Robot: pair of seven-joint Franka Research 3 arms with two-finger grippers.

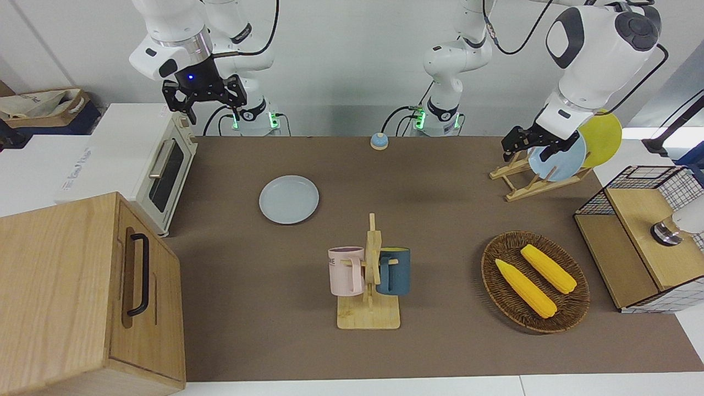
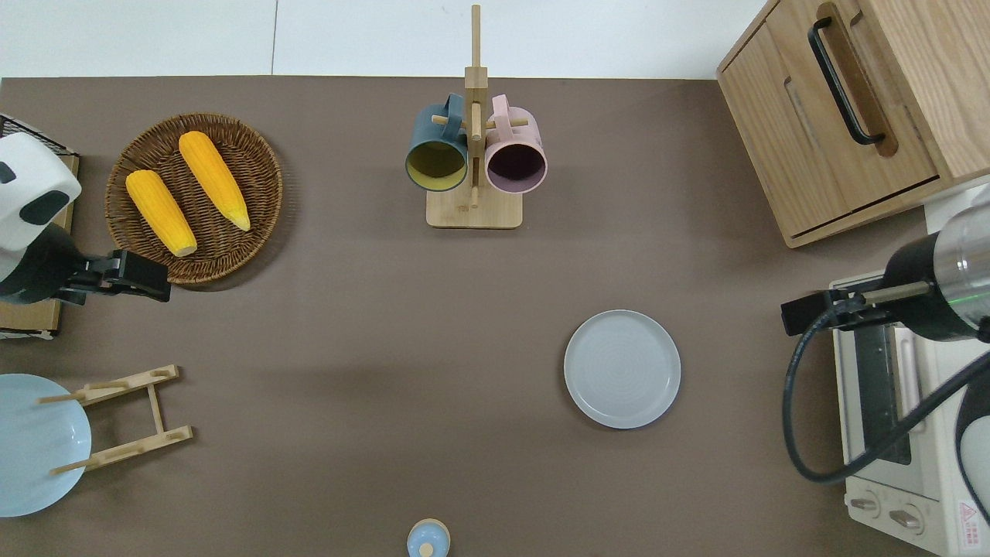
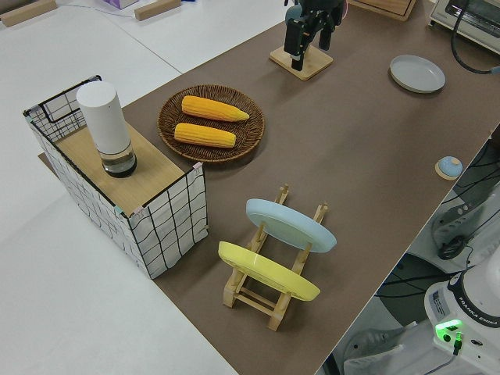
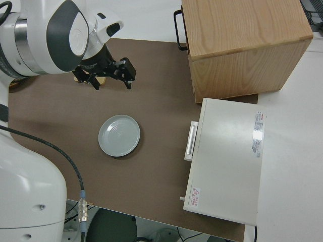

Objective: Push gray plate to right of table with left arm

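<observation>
The gray plate (image 1: 289,199) (image 2: 623,369) (image 3: 417,73) (image 4: 119,135) lies flat on the brown table (image 1: 440,220), toward the right arm's end. My left gripper (image 1: 529,151) (image 2: 158,288) (image 3: 308,43) hangs open and empty in the air. It is over the table between the wicker basket and the plate rack, far from the gray plate and not touching it. The right arm is parked, its gripper (image 1: 212,107) (image 2: 797,317) (image 4: 111,84) open and empty.
A mug rack (image 2: 474,209) with a blue and a pink mug stands mid-table. The wicker basket (image 1: 498,275) holds two corn cobs. The wooden plate rack (image 2: 90,395) carries a sky-blue and a yellow plate. A toaster oven (image 1: 165,170) and wooden cabinet (image 1: 82,297) stand at the right arm's end.
</observation>
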